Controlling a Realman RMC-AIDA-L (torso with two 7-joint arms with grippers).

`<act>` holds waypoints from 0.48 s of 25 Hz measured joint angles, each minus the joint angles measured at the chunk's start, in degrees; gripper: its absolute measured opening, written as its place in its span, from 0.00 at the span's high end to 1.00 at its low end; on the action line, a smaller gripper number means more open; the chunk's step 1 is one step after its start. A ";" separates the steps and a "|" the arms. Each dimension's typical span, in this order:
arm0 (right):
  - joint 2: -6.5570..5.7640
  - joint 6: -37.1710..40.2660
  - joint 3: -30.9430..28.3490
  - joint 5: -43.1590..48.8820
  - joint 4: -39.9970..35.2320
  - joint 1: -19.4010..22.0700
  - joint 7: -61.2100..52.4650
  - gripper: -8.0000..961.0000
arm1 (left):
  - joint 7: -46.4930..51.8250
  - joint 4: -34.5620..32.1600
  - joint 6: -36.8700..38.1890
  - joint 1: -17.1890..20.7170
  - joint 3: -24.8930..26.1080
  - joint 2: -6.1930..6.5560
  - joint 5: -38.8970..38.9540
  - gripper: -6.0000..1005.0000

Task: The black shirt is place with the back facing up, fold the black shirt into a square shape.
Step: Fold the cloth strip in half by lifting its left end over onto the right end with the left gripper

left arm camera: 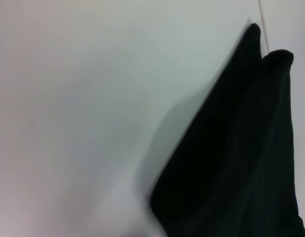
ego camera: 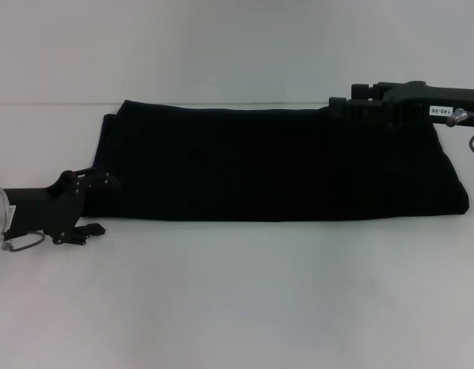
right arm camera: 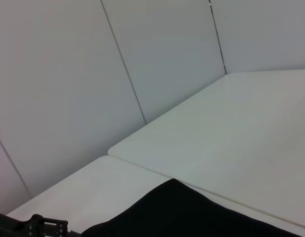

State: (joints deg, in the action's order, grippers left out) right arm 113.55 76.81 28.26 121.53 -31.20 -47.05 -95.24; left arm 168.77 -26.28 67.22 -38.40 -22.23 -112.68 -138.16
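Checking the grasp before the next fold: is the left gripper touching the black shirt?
Cannot tell. In the head view the left gripper overlaps the black shirt at its near left corner, black on black, so neither contact nor gap shows.

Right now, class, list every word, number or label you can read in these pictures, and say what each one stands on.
"140-06": small white label on the right arm's black tool, near the wrist, at the far right corner of the large plain black soft-fabric shirt; last digits uncertain.
No lettering shows on the shirt.
None readable on the left arm's black tool or the white table.
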 joint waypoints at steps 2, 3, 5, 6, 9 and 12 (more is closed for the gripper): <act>0.00 0.00 0.00 0.00 0.00 0.07 0.03 0.22 | -0.08 0.00 -0.40 0.00 0.05 0.00 0.11 0.07; 0.00 0.00 0.00 0.00 0.00 0.12 0.04 0.22 | -0.17 0.00 -0.58 0.00 0.10 0.00 0.21 0.07; 0.00 0.00 -0.02 -0.02 0.00 0.23 0.05 0.22 | -0.26 0.00 -0.76 0.00 0.12 0.00 0.28 0.07; 0.00 0.00 -0.05 -0.05 0.00 0.29 0.05 0.22 | -0.26 0.00 -0.76 0.00 0.12 0.00 0.28 0.07; 0.03 0.00 -0.09 -0.18 0.00 0.42 0.06 0.22 | -0.57 0.00 -1.77 0.02 0.17 -0.07 0.36 0.07; 0.10 0.00 -0.09 -0.30 0.00 0.47 0.06 0.22 | -0.70 0.00 -2.27 0.05 0.17 -0.08 0.38 0.07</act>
State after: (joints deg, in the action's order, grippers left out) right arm 113.65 76.81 28.17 121.22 -31.20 -46.58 -95.18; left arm 168.07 -26.28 64.96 -38.35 -22.05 -112.76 -137.78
